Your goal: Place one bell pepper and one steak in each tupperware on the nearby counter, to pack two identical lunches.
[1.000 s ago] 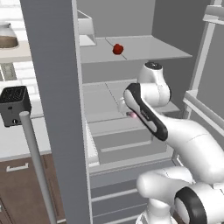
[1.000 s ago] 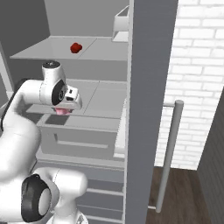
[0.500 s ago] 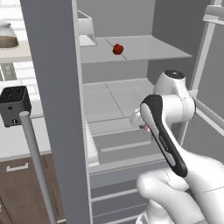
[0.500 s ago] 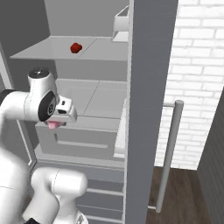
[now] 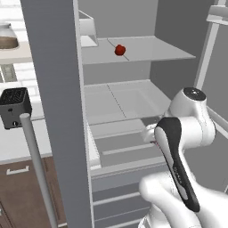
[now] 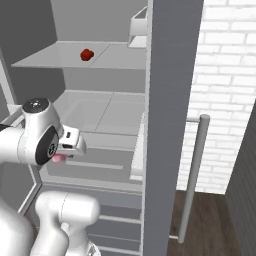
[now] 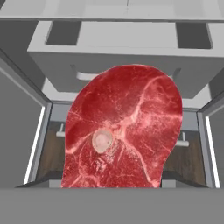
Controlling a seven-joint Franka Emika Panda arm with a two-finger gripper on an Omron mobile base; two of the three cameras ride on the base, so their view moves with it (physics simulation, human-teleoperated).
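Observation:
A flat pinkish-red steak (image 7: 122, 131) with pale marbling hangs right in front of the hand camera, covering the finger tips. My gripper (image 6: 67, 151) is shut on it, and a pink edge of the steak (image 6: 58, 158) shows under the hand. The hand hovers in front of the open fridge at the height of the drawer (image 5: 122, 149), outside the shelves. One glossy red bell pepper (image 5: 120, 50) sits alone on the upper glass shelf (image 5: 147, 51), well above and behind the gripper (image 5: 151, 136). The tupperware is out of view.
The open fridge door with its long bar handle (image 5: 38, 169) stands on the left, and the other door edge (image 6: 167, 125) with its handle (image 6: 192, 175) on the right. A black toaster (image 5: 14, 106) sits on the counter beyond. Below the hand lie the fridge's lower drawers (image 7: 127, 48).
The arm has drawn back out of the middle shelf and sunk lower, carrying the steak with it. The bell pepper on the upper shelf has stayed put.

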